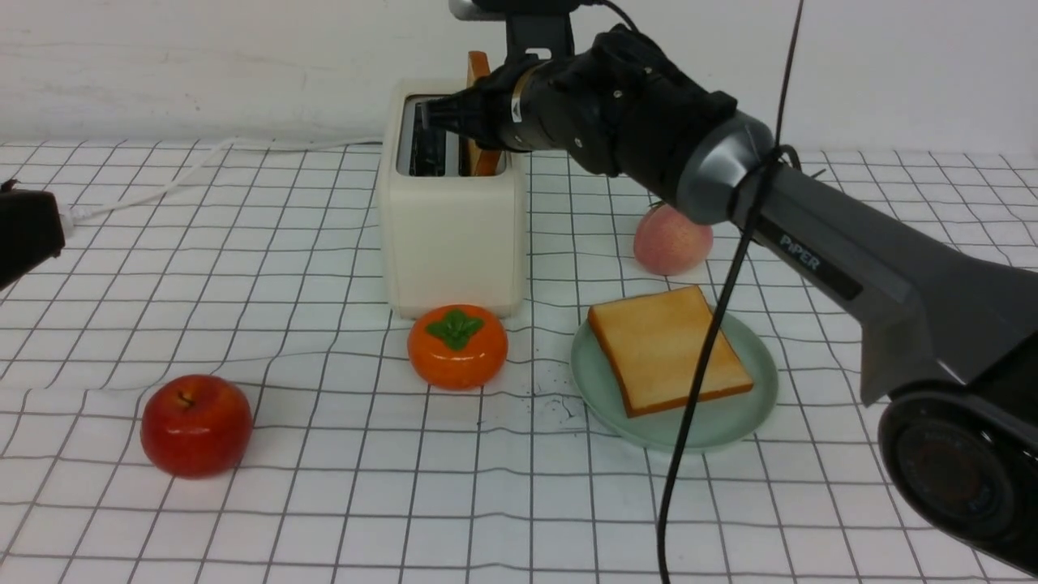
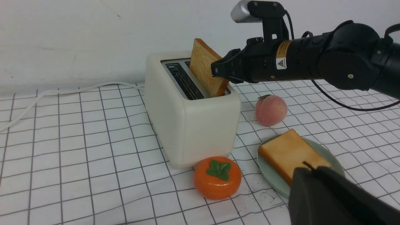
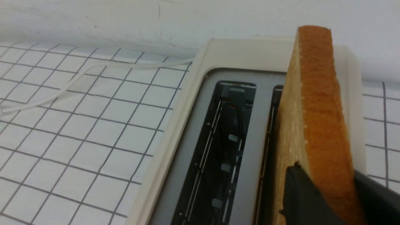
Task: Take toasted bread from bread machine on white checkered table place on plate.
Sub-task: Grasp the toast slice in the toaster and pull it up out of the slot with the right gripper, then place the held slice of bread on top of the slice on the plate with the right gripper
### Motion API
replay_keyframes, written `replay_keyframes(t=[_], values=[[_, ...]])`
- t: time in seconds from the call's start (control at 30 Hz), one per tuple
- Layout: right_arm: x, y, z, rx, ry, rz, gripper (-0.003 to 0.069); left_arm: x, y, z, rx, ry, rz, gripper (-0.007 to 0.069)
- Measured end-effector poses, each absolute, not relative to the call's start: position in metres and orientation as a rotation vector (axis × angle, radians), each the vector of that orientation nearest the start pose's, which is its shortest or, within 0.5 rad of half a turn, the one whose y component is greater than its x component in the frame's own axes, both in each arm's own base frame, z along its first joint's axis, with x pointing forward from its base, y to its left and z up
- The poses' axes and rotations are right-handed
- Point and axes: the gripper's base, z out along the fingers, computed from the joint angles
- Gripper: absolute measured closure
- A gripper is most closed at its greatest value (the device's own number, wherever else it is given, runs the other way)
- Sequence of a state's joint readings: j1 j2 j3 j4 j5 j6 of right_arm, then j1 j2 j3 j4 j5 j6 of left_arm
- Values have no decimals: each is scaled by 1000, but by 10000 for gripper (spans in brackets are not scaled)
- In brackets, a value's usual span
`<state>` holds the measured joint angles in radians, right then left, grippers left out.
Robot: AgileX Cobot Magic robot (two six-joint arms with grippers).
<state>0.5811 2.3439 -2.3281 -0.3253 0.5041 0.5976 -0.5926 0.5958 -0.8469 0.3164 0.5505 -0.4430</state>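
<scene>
One slice (image 2: 204, 68) stands in the bread machine (image 1: 450, 243), another slice (image 1: 669, 349) on the plate (image 1: 730, 423).

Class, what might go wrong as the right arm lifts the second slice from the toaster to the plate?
1. The right jaws pinch only one edge of the upright toast slice, so it may pivot or slip.
2. It sits partly in the toaster; a sideways pull might shift the toaster.
3. The plate already holds a flat slice covering most of it, so the second may slide off.
</scene>
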Motion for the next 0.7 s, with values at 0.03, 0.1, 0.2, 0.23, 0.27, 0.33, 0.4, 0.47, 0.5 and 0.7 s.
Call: replay_keyframes(t=[0.03, 0.1, 0.2, 0.23, 0.27, 0.33, 0.4, 0.47, 0.5, 0.7], values=[[472, 293, 304, -170, 1986, 427, 542, 96, -47, 400, 255, 1758, -409, 638], [471, 292, 308, -168, 1977, 431, 542, 96, -47, 400, 255, 1758, -409, 638], [463, 287, 333, -151, 1943, 460, 542, 96, -47, 400, 256, 1756, -409, 638], [458, 285, 346, -135, 1930, 487, 542, 96, -47, 401, 256, 1755, -410, 638], [457, 285, 348, -133, 1927, 493, 542, 96, -47, 401, 256, 1755, -410, 638], [443, 278, 379, -128, 1892, 542, 542, 96, -47, 401, 256, 1752, -411, 638], [419, 267, 420, -171, 1866, 561, 542, 96, -47, 401, 256, 1751, -412, 638], [393, 254, 448, -273, 1906, 533, 542, 96, -47, 400, 256, 1756, -409, 638], [378, 247, 460, -335, 1935, 514, 542, 96, -46, 400, 255, 1766, -406, 638], [321, 203, 490, -595, 2142, 443, 542, 93, -47, 390, 273, 1882, -408, 638]])
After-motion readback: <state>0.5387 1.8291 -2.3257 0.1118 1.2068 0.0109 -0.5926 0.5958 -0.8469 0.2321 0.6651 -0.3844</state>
